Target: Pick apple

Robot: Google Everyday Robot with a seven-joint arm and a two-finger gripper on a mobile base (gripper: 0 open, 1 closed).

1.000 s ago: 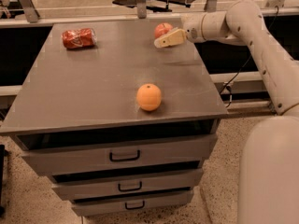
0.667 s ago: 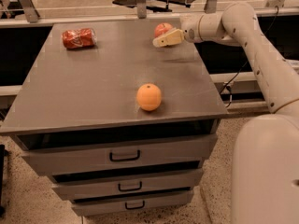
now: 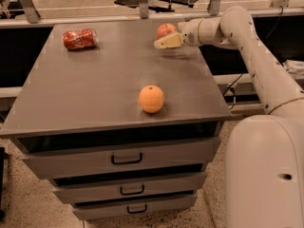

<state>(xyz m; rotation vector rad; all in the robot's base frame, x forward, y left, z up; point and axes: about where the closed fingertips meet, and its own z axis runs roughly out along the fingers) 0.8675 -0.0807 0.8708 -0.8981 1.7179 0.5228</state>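
The hand (image 3: pixel 164 38) is beside the apple (image 3: pixel 166 28) atop the cabinet (image 3: pixel 95 84); its grip cannot be told.

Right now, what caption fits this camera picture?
Gripper beside the apple at the back of the cabinet; orange and can sit apart.

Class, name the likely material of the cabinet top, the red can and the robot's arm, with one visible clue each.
The cabinet top is probably painted or brushed metal: grey and matte with a faint sheen. The red can looks like thin metal: glossy and dented. The arm has a smooth cream shell, likely plastic. Its gripper sits at the apple near the far right corner.
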